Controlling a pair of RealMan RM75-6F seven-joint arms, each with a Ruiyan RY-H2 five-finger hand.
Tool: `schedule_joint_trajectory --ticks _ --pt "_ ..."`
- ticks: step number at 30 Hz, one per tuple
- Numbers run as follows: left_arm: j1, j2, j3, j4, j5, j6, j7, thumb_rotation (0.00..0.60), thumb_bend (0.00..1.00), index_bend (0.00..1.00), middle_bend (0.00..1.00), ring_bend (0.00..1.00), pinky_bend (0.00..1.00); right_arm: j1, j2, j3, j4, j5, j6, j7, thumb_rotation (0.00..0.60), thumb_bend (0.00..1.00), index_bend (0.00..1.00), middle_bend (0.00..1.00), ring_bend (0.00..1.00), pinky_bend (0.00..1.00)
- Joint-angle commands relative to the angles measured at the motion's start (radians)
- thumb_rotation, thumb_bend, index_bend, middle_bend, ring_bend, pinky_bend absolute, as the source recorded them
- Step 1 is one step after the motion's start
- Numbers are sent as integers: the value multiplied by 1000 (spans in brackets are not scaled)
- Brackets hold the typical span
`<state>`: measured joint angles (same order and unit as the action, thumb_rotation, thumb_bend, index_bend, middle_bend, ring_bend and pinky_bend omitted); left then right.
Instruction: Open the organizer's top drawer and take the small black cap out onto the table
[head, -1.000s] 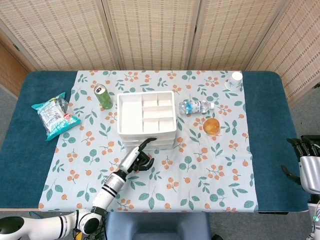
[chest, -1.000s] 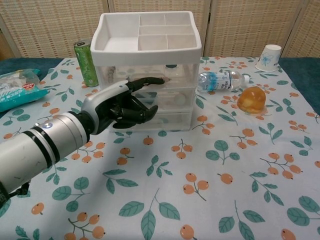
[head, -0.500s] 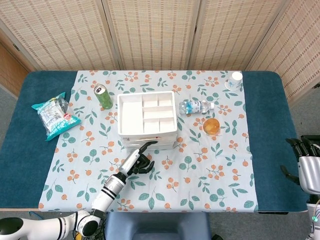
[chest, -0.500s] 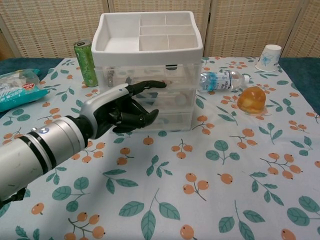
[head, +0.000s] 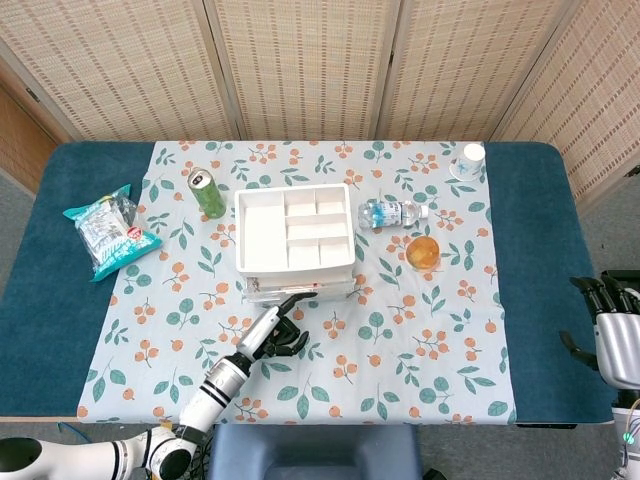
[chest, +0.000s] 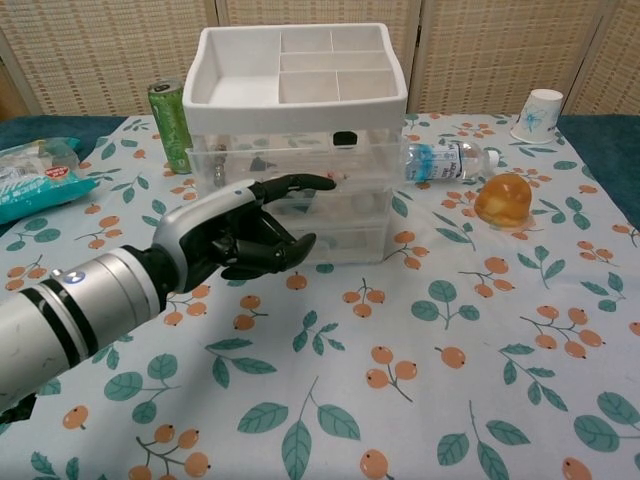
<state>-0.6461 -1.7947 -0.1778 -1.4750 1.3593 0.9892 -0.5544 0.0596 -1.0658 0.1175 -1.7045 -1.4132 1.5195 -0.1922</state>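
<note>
Organizer (chest: 296, 120) — white, tray-topped, standing at the middle of the floral tablecloth (head: 400, 350); clear drawers stacked below the tray.

Top drawer (chest: 290, 163) — sitting partly pulled out, its clear front standing forward of the drawers beneath; visible in the head view as a strip (head: 300, 290) jutting past the tray's near edge.

Small black cap (chest: 344, 139) — lying inside the top drawer, toward its right side, under the tray's front lip; not touched by either hand.

Left hand (chest: 235, 230) — reaching in from the lower left, one finger (chest: 300, 183) stretching out straight with its tip at the drawer's front edge, the remaining fingers curling inward on nothing. Whether the fingertip is hooking the lip or only resting against it cannot be told. Same hand in the head view (head: 272, 335), lying just in front of the organizer.

Right hand (head: 615, 330) — hanging at the far right edge of the head view, off the tablecloth beside the blue table surface (head: 545, 260); holding nothing visible, but the lie of its fingers cannot be made out.

Green can (chest: 172, 127) — standing upright, left of the organizer.

Water bottle (chest: 447, 160) — lying on its side, just right of the organizer.

Orange jelly-like dome (chest: 502, 199) — sitting in front of the bottle, near it.

Paper cup (chest: 541, 114) — standing at the far right corner of the cloth.

Snack bag (head: 107, 232) — lying on the blue surface, well to the left.
</note>
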Motion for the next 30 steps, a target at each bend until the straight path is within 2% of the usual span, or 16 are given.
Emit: schedule_joint_trajectory --ticks 1,26,30 --pt "5 2 7 -6 9 7 0 600 501 155 1000 1000 1000 0 -1 0 0 0 0 0 600 259 162 206 163 227" --pt "31 38 71 -70 70 22 -18 600 501 155 1000 1000 1000 -6 0 -3 -7 0 8 -8 600 258 162 206 163 227" --pt "35 40 75 -74 78 31 -19 600 501 131 1000 1000 1000 -7 1 -3 -9 0 9 -8 600 258 162 207 164 227"
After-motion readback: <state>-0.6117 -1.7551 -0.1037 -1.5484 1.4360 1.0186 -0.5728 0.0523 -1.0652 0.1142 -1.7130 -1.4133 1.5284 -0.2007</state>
